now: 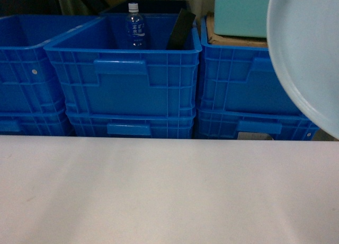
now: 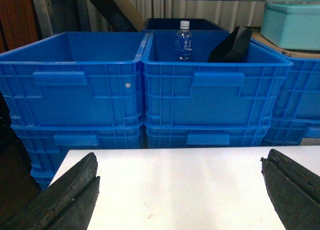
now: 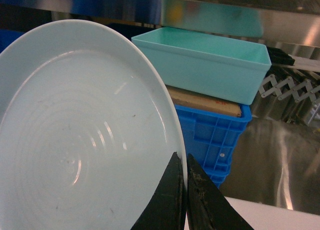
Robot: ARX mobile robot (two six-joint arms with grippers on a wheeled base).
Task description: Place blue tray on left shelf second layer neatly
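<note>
Right wrist view shows the right end effector [image 3: 185, 190] pinching the rim of the blue tray [image 3: 80, 135], held upright beside the teal box [image 3: 210, 65]. Left end effector [image 2: 180, 190] hangs spread wide over the white worktop [image 2: 180, 180], facing blue crates [image 2: 215, 95].

Bare white table top [image 1: 159, 196] offers open room across the foreground. Behind its far edge, stacked dark-blue crates [image 1: 124, 85] form a continuous wall. The middle crate holds an upright bottle [image 1: 135, 26] and a leaning black object [image 1: 181, 29]. A teal box [image 3: 210, 62] sits atop the right stack, close under a steel shelf rail [image 3: 200, 10].
</note>
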